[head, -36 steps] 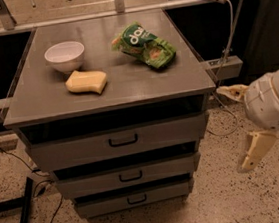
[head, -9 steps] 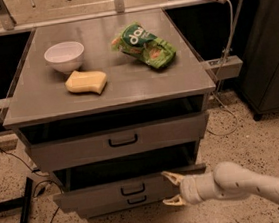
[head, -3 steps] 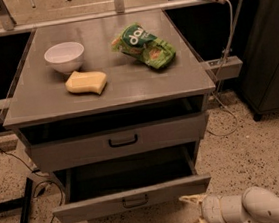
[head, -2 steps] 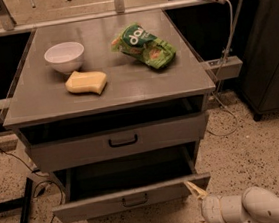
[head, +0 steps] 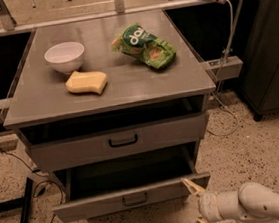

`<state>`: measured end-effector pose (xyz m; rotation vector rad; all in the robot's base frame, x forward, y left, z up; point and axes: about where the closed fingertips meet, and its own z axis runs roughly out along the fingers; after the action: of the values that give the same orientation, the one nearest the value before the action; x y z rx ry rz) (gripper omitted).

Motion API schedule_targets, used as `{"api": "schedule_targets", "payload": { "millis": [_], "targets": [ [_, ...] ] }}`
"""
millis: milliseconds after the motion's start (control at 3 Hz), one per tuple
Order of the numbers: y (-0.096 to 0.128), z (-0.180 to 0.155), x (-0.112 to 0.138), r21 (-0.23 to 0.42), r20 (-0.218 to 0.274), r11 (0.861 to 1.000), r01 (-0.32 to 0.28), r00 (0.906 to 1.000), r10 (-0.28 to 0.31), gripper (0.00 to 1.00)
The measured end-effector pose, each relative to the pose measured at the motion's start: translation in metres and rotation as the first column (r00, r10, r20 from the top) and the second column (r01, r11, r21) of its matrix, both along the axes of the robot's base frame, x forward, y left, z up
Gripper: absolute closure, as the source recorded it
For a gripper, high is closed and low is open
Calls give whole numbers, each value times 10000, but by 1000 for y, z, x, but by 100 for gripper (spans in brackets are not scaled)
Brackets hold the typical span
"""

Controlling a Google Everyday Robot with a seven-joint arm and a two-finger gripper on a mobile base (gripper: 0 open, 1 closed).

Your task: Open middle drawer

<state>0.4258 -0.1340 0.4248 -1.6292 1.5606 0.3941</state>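
The middle drawer (head: 100,206) is pulled far out, and its deep grey tray (head: 129,172) shows dark and empty. Its black bar handle (head: 134,199) sits at the centre of the front panel. My gripper (head: 196,205) is at the bottom right, just in front of the drawer's right front corner, on a white arm (head: 251,206). The fingers are spread apart and hold nothing. The upper fingertip (head: 189,184) lies against the right end of the front panel. The lower finger is cut off by the picture's bottom edge.
The top drawer (head: 118,142) is shut above. On the cabinet top (head: 141,83) are a white bowl (head: 65,56), a yellow sponge (head: 86,83) and a green chip bag (head: 144,46). A black stand leg (head: 24,212) lies on the floor at left. A dark cabinet (head: 267,43) stands at right.
The middle drawer went from shut to pulled far out. Over the last second the drawer stays put and my gripper has shifted slightly left, with its fingers spread off the handle.
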Motion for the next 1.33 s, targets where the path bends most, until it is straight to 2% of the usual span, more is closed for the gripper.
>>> {"api": "schedule_targets", "payload": {
  "millis": [667, 1000, 1333],
  "targets": [
    [11, 7, 39, -691, 414, 9970, -344, 9984, 373, 0],
    [13, 2, 52, -1543, 567, 9874, -346, 9974, 438, 0],
    [15, -5, 62, -2418, 704, 9700, -251, 9966, 433, 0]
  ]
}}
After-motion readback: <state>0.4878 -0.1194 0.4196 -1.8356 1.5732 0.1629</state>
